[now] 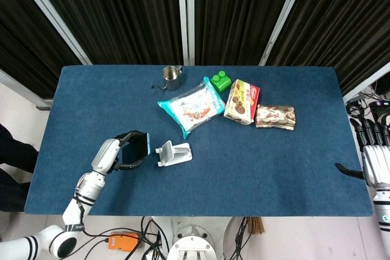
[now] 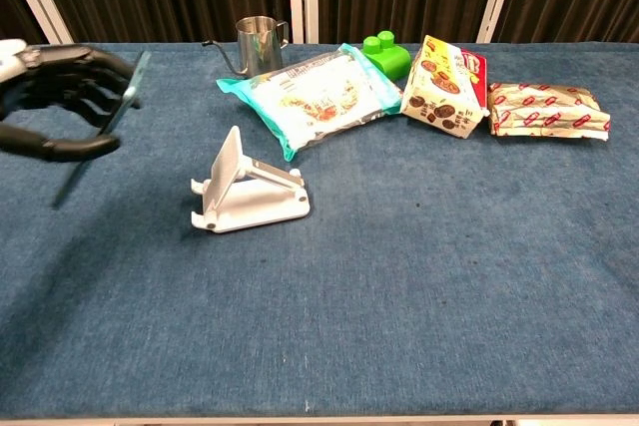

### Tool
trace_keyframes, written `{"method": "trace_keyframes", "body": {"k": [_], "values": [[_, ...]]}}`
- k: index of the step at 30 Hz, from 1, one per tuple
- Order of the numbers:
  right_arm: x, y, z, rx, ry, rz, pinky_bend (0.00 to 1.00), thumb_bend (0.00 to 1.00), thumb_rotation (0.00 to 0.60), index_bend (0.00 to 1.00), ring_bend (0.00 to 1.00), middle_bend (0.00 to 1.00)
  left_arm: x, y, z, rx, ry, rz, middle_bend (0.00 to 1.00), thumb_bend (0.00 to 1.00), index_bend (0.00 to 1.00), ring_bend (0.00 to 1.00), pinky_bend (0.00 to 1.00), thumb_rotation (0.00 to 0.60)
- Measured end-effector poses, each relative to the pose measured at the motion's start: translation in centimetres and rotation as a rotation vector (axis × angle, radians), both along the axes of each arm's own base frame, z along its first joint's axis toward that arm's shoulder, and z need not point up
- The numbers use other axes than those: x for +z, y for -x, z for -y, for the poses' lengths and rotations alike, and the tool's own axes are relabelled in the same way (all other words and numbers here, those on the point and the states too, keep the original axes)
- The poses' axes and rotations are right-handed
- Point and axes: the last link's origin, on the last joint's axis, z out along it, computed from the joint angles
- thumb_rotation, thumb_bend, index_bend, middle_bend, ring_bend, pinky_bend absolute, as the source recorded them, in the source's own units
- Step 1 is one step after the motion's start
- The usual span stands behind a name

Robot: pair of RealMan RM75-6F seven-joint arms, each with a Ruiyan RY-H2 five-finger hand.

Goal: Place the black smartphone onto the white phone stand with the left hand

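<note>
Your left hand [image 2: 50,107] is cut by the chest view's left edge; its fingers cover only part of the black smartphone [image 2: 100,127]. Right hand [image 1: 375,156] is clipped at the head view's right edge, fingers open.

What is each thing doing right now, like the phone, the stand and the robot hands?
black smartphone: lifted off the table, tilted, held.
left hand: grips the phone.
white phone stand: empty, on the table.
right hand: open, at the table's edge.
metal cup: upright.
</note>
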Motion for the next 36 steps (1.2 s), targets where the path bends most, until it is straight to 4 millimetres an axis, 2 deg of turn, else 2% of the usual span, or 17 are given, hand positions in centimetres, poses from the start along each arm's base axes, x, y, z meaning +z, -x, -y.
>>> {"method": "trace_keyframes", "body": {"k": [9, 22, 26, 29, 36], "values": [[0.3, 0.3, -0.2, -0.013, 0.006, -0.001, 0.04, 0.10, 0.600, 0.00, 0.00, 0.03, -3.9, -3.2, -0.5, -0.007, -0.020, 0.054, 0.50, 0.45, 0.41, 0.40, 0.44, 0.511], [0.2, 1.2, -0.7, -0.047, 0.009, 0.011, 0.04, 0.10, 0.600, 0.00, 0.00, 0.03, -7.0, -4.0, -1.6, -0.097, -0.165, 0.004, 0.49, 0.45, 0.41, 0.38, 0.44, 0.525], [0.2, 1.3, -0.8, -0.051, 0.008, 0.010, 0.04, 0.10, 0.600, 0.00, 0.00, 0.03, -7.8, -4.2, -1.5, -0.123, -0.197, 0.008, 0.46, 0.45, 0.40, 0.35, 0.39, 0.551], [0.2, 1.4, -0.8, -0.055, 0.010, 0.010, 0.04, 0.10, 0.600, 0.00, 0.00, 0.03, -8.4, -4.4, -1.4, -0.135, -0.211, 0.026, 0.46, 0.45, 0.38, 0.35, 0.39, 0.583], [0.0, 1.5, -0.9, -0.064, 0.008, 0.010, 0.04, 0.10, 0.600, 0.00, 0.00, 0.03, -9.6, -5.0, -1.3, -0.123, -0.190, 0.111, 0.46, 0.45, 0.38, 0.35, 0.39, 0.599]]}}
